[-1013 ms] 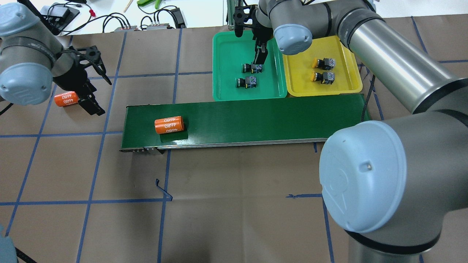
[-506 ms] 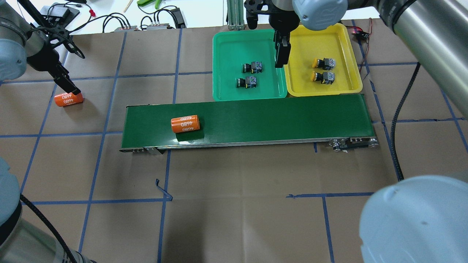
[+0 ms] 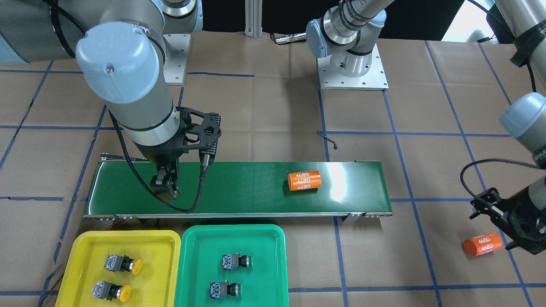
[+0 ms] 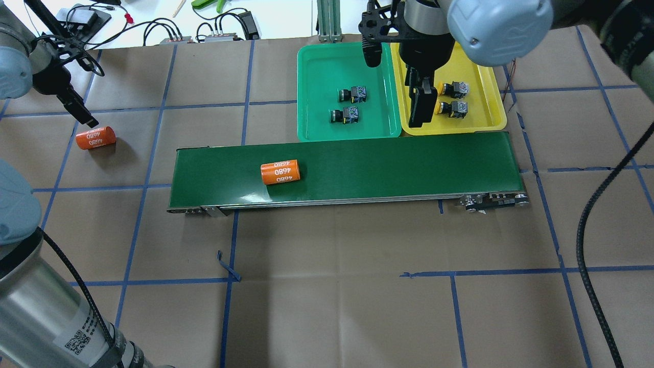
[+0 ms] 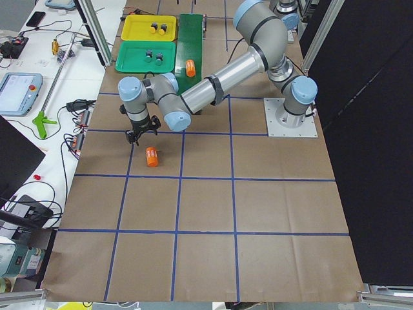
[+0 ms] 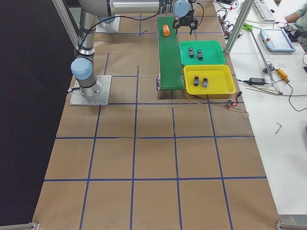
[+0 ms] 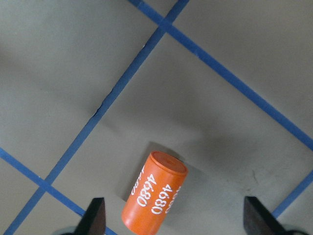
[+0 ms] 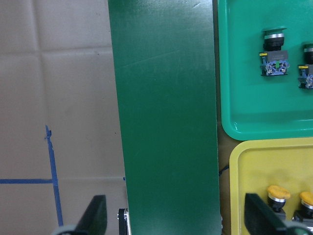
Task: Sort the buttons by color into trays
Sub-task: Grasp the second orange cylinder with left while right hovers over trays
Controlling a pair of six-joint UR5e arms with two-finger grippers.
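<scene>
Two green buttons lie in the green tray. Two yellow buttons lie in the yellow tray. In the front view the green buttons and yellow buttons show in their trays. My right gripper is open and empty, hanging over the yellow tray's near left corner and the belt's far edge. My left gripper is open and empty, just above an orange "4680" cylinder on the table.
A long dark-green conveyor belt lies in front of the trays, with an orange "4680" cylinder on it. The other cylinder lies on the brown paper at far left. Cables and tools sit beyond the table's far edge.
My right gripper moved from over the green tray to the right and nearer, to the yellow tray's edge. The cylinder on the belt travelled right. My left gripper moved in over the table cylinder.
</scene>
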